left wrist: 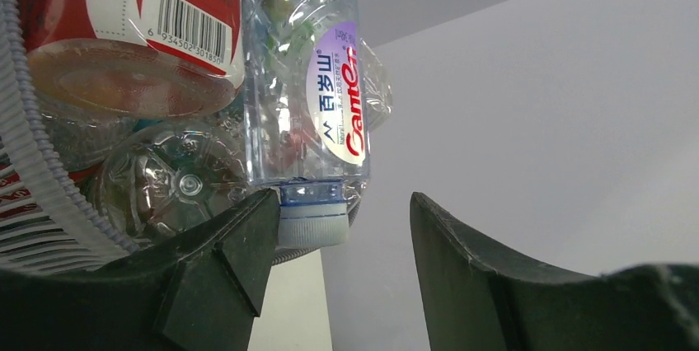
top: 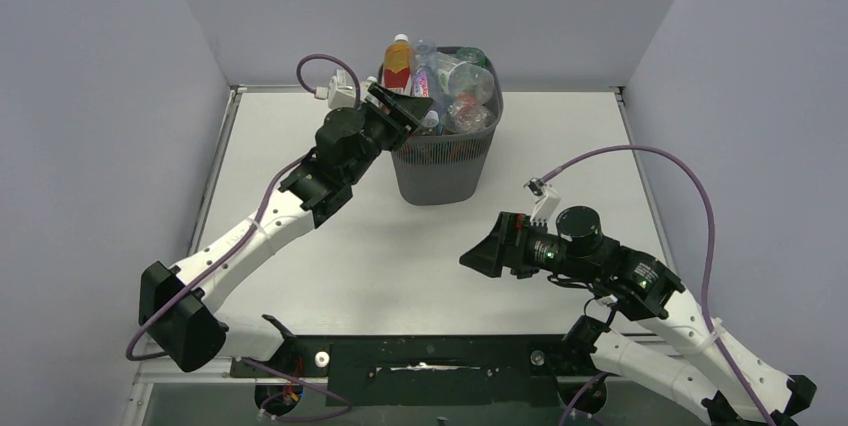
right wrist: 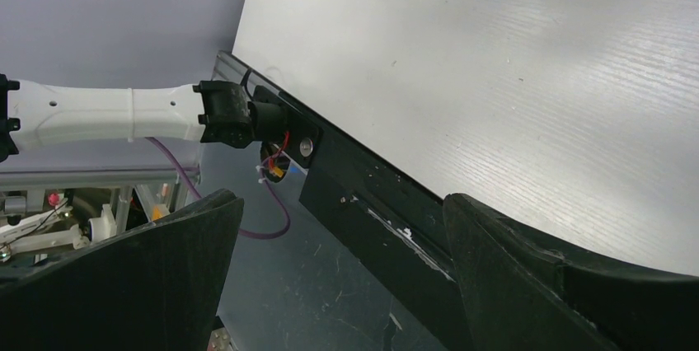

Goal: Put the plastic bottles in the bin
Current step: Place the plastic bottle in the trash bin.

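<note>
Dark grey mesh bin (top: 445, 171) stands at far middle of white counter (top: 400, 256), heaped with mostly clear plastic bottles (top: 455, 86). Left pincer (top: 405, 111) at bin rim, released; clear cap-down bottle (left wrist: 305, 104) just beside 1 finger. Right pincer (top: 480, 256) high over counter, released, holding nothing.

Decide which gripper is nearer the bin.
Left. The left gripper is at the rim of the bin; the right gripper hovers over the table, well apart.
</note>
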